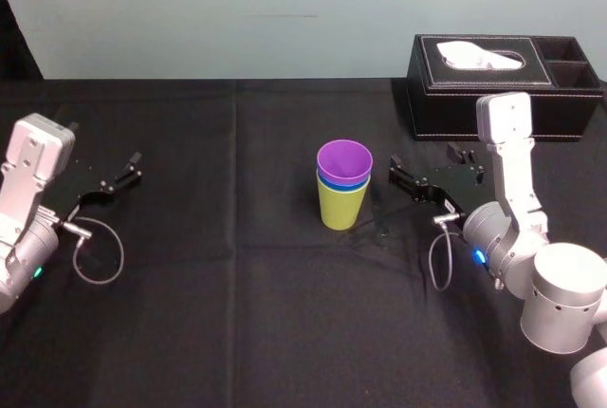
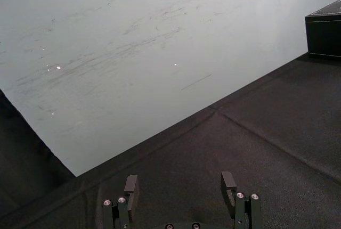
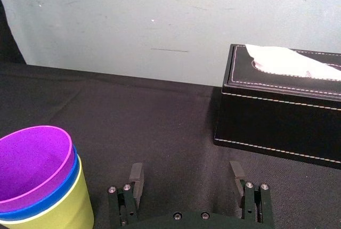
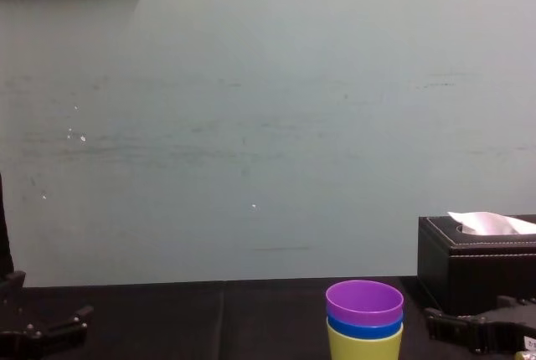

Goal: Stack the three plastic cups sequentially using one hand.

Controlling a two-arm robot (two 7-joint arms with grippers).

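Note:
The three plastic cups stand nested upright in the middle of the black table. The purple cup [image 1: 344, 161] sits inside the blue cup [image 1: 343, 183], which sits inside the yellow-green cup [image 1: 341, 209]. My right gripper [image 1: 427, 166] hovers just to the right of the stack, apart from it and open, with nothing between its fingers [image 3: 137, 176]. The right wrist view has the stack [image 3: 37, 186] off to one side of the gripper [image 3: 186, 178]. My left gripper [image 1: 109, 166] rests far to the left, open and empty [image 2: 179, 186].
A black tissue box [image 1: 503, 76] with a white tissue stands at the back right, behind the right arm. A pale wall rises behind the table's far edge. Black cloth [image 1: 237, 313] covers the table.

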